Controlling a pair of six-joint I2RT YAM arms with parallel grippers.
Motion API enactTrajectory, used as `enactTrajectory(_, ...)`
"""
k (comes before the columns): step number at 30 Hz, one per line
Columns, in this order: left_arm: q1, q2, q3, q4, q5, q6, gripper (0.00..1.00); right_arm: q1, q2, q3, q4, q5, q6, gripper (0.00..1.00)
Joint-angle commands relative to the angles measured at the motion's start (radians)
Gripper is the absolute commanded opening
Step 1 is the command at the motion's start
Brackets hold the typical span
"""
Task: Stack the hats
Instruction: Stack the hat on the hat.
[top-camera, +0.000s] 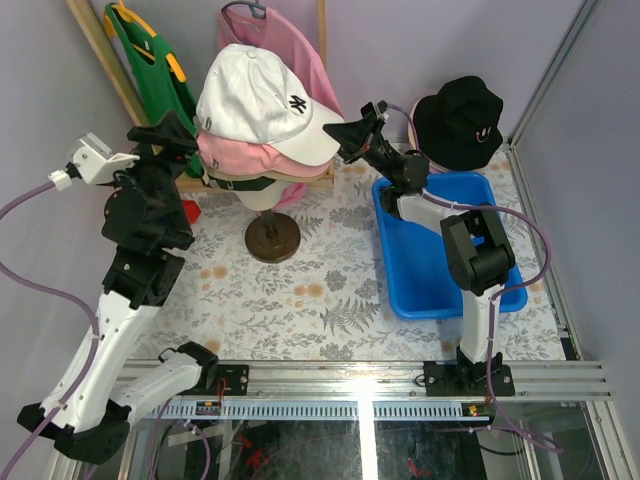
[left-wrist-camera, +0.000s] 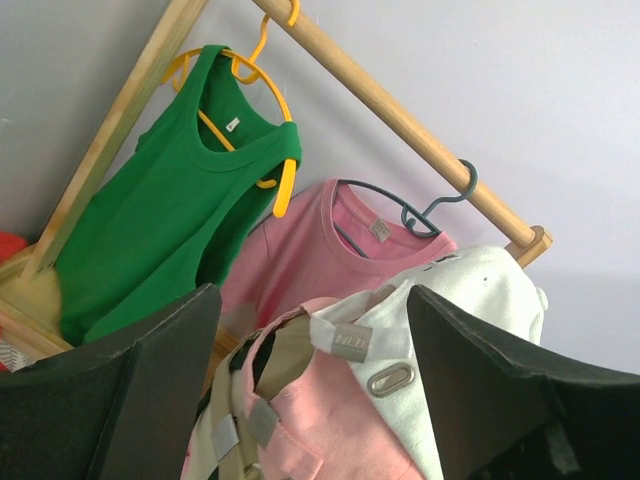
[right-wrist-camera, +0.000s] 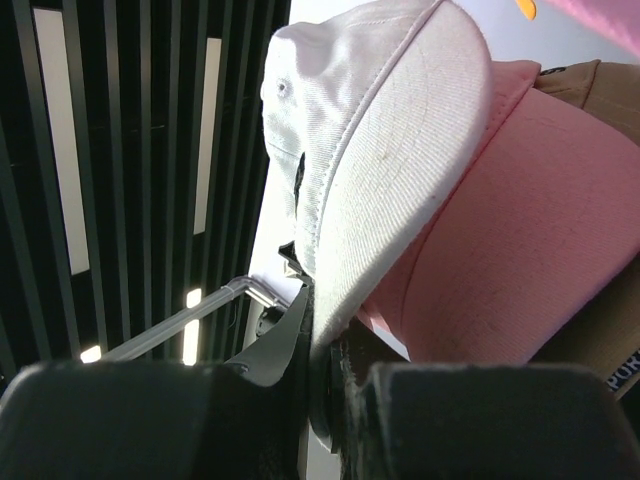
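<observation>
The right end effector is pinched closed on the brim tip of the one white baseball cap. That cap sits uppermost on a stack over a mannequin head. Directly under it lie one pink baseball cap and one tan baseball cap, so three caps can be counted for certain.

The left end effector stands wide open and grips nothing, with the caps' rear straps between its fingers. Beyond it hang two shirts: a green tank top and a pink T-shirt.

One black bucket hat sits well to the right of the right end effector, at the far end of the single blue bin.
</observation>
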Motion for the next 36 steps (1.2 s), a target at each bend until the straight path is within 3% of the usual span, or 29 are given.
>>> enactTrajectory(1, 0.006, 0.048, 0.058, -0.024, -0.030, -0.051, 0.78, 0.014, -0.057, 0.013, 0.112, -0.005, 0.415, 0.00)
enactTrajectory(8, 0.010, 0.123, 0.108, -0.021, -0.052, -0.065, 0.95, 0.019, -0.076, -0.014, 0.112, -0.013, 0.410, 0.00)
enactTrajectory(12, 0.058, 0.168, 0.183, -0.093, 0.009, -0.154, 0.96, 0.019, -0.080, -0.022, 0.112, -0.015, 0.410, 0.00)
enactTrajectory(18, 0.217, 0.231, 0.318, -0.254, 0.218, -0.322, 0.96, 0.019, -0.077, -0.014, 0.112, -0.015, 0.411, 0.00)
enactTrajectory(23, 0.413, 0.259, 0.370, -0.321, 0.528, -0.472, 0.97, 0.018, -0.069, -0.001, 0.111, -0.021, 0.414, 0.01)
enactTrajectory(29, 0.669, 0.254, 0.204, -0.072, 1.018, -0.760, 0.96, 0.018, -0.058, 0.007, 0.112, -0.026, 0.415, 0.01)
enactTrajectory(36, 0.702, 0.289, 0.055, 0.242, 1.250, -0.976, 0.93, 0.017, -0.046, 0.026, 0.112, -0.031, 0.419, 0.01)
